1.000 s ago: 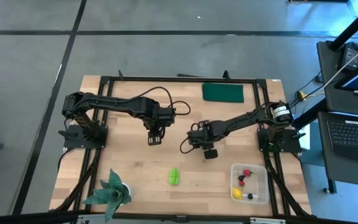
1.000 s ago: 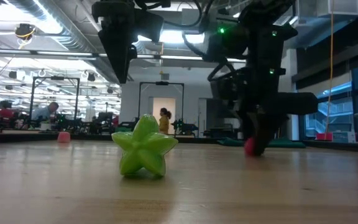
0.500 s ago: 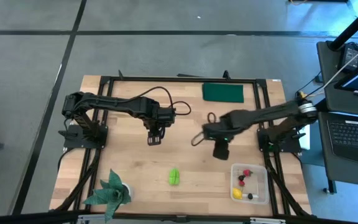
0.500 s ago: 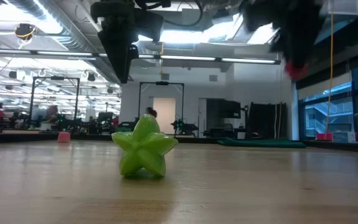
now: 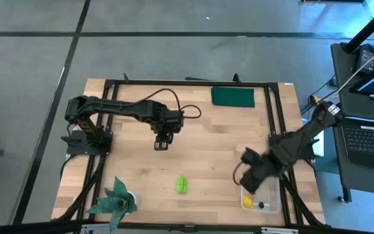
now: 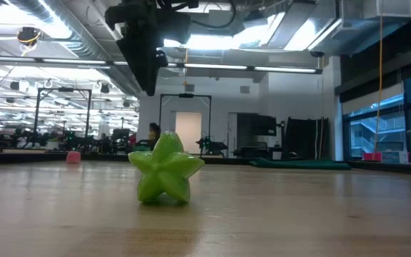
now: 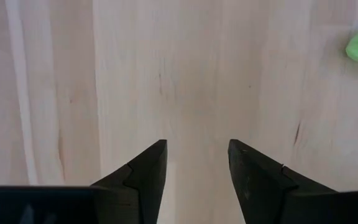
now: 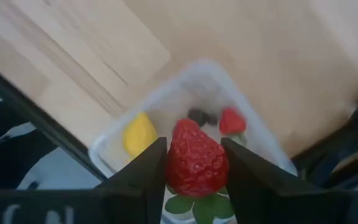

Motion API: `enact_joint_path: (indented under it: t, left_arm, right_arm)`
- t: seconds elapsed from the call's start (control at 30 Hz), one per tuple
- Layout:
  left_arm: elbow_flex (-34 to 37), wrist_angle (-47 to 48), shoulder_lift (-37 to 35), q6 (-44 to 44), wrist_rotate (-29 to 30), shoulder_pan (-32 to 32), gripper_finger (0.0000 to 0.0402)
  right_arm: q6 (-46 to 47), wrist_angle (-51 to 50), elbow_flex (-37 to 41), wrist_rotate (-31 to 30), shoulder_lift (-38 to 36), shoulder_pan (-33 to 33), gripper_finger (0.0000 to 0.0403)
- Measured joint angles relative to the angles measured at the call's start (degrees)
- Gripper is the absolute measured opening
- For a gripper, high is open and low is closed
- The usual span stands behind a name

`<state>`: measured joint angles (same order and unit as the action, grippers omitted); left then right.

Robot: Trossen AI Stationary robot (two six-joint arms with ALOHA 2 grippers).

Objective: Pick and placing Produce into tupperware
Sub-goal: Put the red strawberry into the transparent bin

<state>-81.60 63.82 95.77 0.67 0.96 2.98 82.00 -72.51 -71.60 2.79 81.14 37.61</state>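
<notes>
I see the right gripper (image 8: 194, 163) nearest to my right wrist camera, its two dark fingers (image 8: 143, 171) clamped on a red toy strawberry with green leaves (image 8: 196, 163), which sits squarely between them. Directly beyond the strawberry lies the clear shallow plastic tupperware box with rounded corners (image 8: 114, 144), and inside it I can make out a yellow lemon-like piece (image 8: 140, 134), a small red berry (image 8: 232, 121) and a tiny dark berry (image 8: 198, 116). In the high view, the right gripper (image 5: 250, 179) hangs over the inner edge of the tupperware (image 5: 273, 201) at the table's near right corner, covering part of the box; the yellow piece (image 5: 247, 202) and a dark berry (image 5: 261, 205) show in its near half. The bright green ridged star-shaped fruit (image 5: 182, 184) stands on the bare light wooden table (image 5: 135, 166), well apart from the box, towards the middle of the near edge. A leafy green potted plant (image 5: 114, 198) occupies the near left corner. Farther back, the left gripper (image 5: 161, 143) waits above the table's centre-left; my left wrist camera shows its jaws narrowly parted and holding nothing over bare wood. A flat dark green rectangle (image 5: 232, 96) lies at the far edge.
</notes>
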Motion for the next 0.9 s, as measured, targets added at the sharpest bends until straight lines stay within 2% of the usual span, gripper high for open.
enact_joint_path:
  t: [0.2,0.37,0.53,0.7,0.9]
  left_arm:
    - [0.0,-1.4,0.0,1.5,0.0,1.3,0.0165]
    - [0.0,-1.5,0.0,1.4,0.0,2.0,0.0165]
    - [0.0,-1.5,0.0,1.4,0.0,2.0,0.0165]
    - [0.0,-1.5,0.0,1.1,0.0,2.0,0.0165]
    - [0.0,-1.5,0.0,1.0,0.0,2.0,0.0165]
  right_arm:
    - [13.8,6.7,7.7,-0.1,0.2,7.5,0.0142]
    - [19.4,17.3,16.5,-0.2,0.2,10.9,0.0145]
    - [19.9,26.4,23.6,-0.2,0.2,11.9,0.0146]
    - [19.8,28.2,27.3,-0.2,0.2,11.9,0.0146]
    - [18.3,28.7,27.8,-0.2,0.1,11.9,0.0147]
